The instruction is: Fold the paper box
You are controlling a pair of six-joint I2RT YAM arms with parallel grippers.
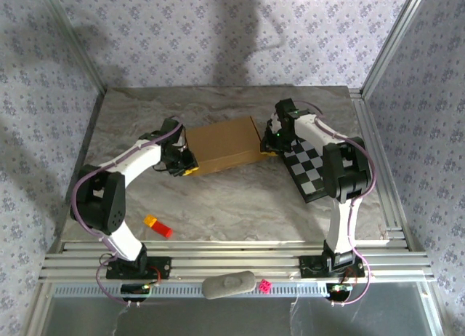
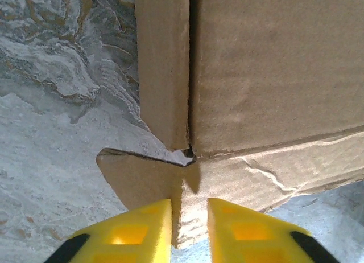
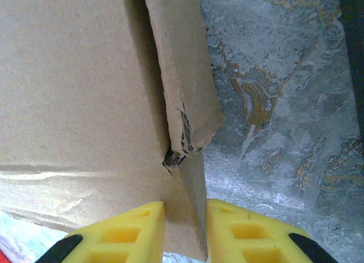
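Veined marble table [image 1: 240, 198] bears the flat, creased brown paper box [image 1: 221, 145].

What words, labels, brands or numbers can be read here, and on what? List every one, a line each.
None: no word, number or brand can be read.
paper box: plain brown cardboard, no print on the faces shown.
checkered board: black and white squares, no writing.
red and yellow block and pink piece: too small to tell any marking.
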